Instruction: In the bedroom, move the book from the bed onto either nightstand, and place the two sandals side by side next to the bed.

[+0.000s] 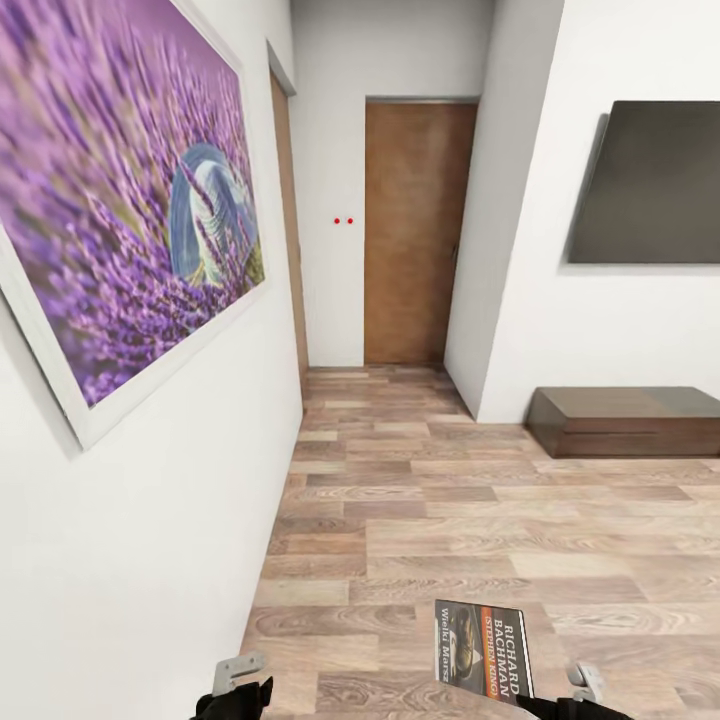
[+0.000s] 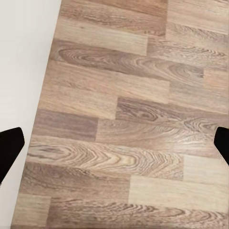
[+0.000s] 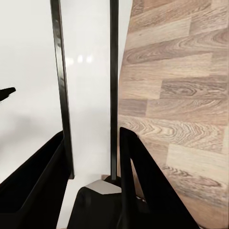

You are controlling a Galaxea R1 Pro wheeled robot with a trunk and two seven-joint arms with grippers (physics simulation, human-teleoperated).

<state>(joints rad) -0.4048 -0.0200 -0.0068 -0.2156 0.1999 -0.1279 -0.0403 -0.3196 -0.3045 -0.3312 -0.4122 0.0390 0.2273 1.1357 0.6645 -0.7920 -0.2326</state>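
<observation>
Holding the book (image 1: 483, 650) edge-on, right pincer (image 3: 90, 186) clamped thin; left pincer (image 2: 114, 143) spread wide over wood-plank floor (image 1: 480, 500), near the lavender picture (image 1: 120, 200).

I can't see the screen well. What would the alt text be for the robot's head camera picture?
A paperback book stands upright at the bottom edge, near the right gripper, above a wood-plank floor. A large purple flower picture hangs on the white wall at left; a brown door closes the hallway ahead, and a dark screen hangs above a low dark-wood cabinet at right.
</observation>
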